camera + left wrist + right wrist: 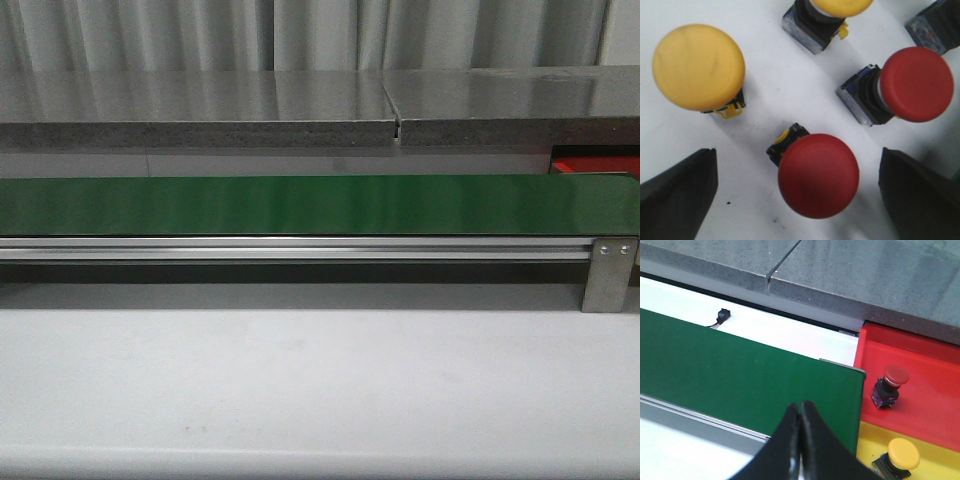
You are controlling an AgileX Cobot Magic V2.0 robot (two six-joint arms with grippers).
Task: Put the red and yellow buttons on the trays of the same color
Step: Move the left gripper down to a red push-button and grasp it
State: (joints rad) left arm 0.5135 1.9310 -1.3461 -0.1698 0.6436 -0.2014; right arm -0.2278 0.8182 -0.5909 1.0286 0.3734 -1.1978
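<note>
Left wrist view: left gripper (799, 195) spread wide over a white surface, empty, its dark fingers (677, 192) flanking a red button (818, 175). Second red button (915, 84) and two yellow buttons (698, 66) near it. Right wrist view: right gripper (799, 412) clamped on nothing above the green belt (740, 375). Red tray (925, 385) holds one red button (892, 377); yellow tray (940, 460) holds one yellow button (902, 454).

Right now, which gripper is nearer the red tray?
Right. The right gripper, jaws shut, hangs over the green belt end beside the red tray. The left gripper is open over loose buttons, no tray in view.
</note>
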